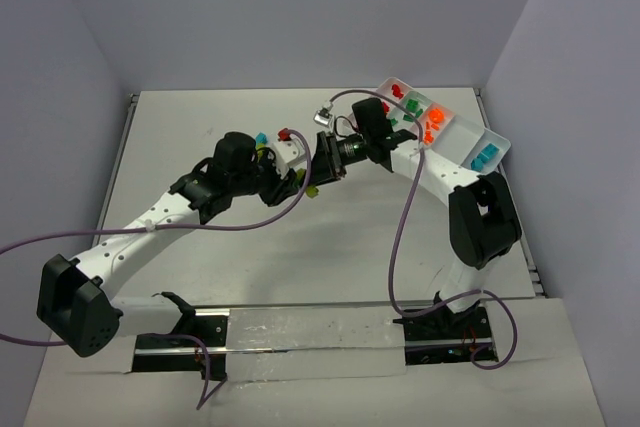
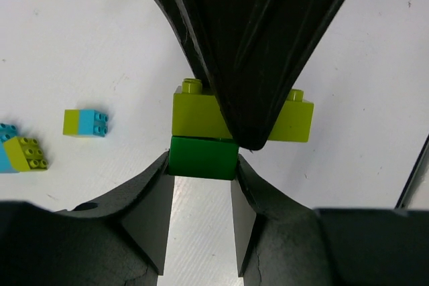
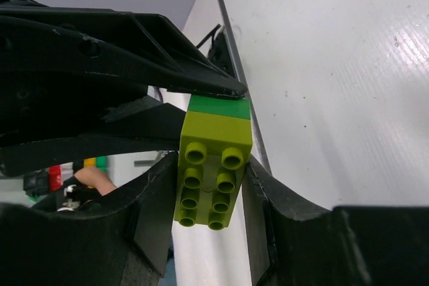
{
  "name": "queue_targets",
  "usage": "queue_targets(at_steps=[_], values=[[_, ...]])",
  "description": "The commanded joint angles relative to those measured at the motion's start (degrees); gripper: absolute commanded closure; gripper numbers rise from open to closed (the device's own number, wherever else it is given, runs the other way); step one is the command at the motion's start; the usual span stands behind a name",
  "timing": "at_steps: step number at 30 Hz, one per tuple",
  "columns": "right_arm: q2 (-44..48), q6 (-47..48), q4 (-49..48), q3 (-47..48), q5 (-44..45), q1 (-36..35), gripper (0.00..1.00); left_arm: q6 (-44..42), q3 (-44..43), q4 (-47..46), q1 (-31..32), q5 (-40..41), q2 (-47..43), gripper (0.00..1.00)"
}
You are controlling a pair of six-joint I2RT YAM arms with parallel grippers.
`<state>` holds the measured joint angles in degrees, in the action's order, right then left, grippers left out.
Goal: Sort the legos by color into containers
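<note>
Above the middle of the table my two grippers meet on one stack of two legos. In the left wrist view my left gripper (image 2: 203, 165) is shut on the dark green brick (image 2: 203, 155), its pads against both sides. A yellow-green brick (image 2: 194, 115) is joined to the green one. In the right wrist view my right gripper (image 3: 212, 189) is shut on that yellow-green brick (image 3: 209, 140), with the green brick (image 3: 219, 107) beyond it. From above, the stack (image 1: 310, 190) shows between left gripper (image 1: 292, 183) and right gripper (image 1: 324, 161). The white tray of containers (image 1: 497, 144) sits at the far right.
The tray holds red (image 1: 398, 92), green (image 1: 411, 110), orange (image 1: 432, 119) and cyan (image 1: 484, 157) bricks in separate compartments. Loose yellow-green and cyan bricks (image 2: 86, 122) (image 2: 20, 155) lie on the table left of my left gripper. A cyan brick (image 1: 262, 137) sits behind the left wrist.
</note>
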<state>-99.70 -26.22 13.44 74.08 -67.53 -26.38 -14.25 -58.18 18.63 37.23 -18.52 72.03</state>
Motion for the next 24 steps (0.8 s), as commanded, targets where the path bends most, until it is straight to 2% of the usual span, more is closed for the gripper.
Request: queue_targets(at_steps=[1,5,7,10,11,15,18,24], values=[[2.7,-2.4,-4.7,-0.3,-7.3,4.7,1.00,-1.7,1.2,-1.1,-0.1,4.0,-1.0,1.00],[3.9,-0.9,-3.0,-0.8,-7.7,13.9,1.00,-2.9,2.6,-1.8,0.0,6.2,-1.1,1.00],[3.8,6.9,6.1,2.1,-4.7,20.5,1.00,-3.3,3.3,-2.2,-0.1,6.5,-0.9,1.00],[3.0,16.5,15.5,6.3,8.7,26.8,1.00,-2.9,3.3,-2.8,-0.2,6.5,-0.4,1.00],[2.5,18.9,17.3,7.5,15.9,29.0,1.00,-2.6,2.9,-2.9,-0.2,6.4,-0.1,1.00],[0.4,23.7,18.8,10.8,41.0,32.5,1.00,-1.7,0.7,-2.6,-0.2,6.7,1.4,1.00],[-3.5,25.6,21.1,14.5,49.9,33.0,1.00,-1.5,-1.0,-2.5,-0.2,7.6,2.7,1.00],[-8.2,27.6,21.5,14.4,60.5,34.9,1.00,-0.3,-3.0,-2.7,-0.4,7.7,4.6,1.00]])
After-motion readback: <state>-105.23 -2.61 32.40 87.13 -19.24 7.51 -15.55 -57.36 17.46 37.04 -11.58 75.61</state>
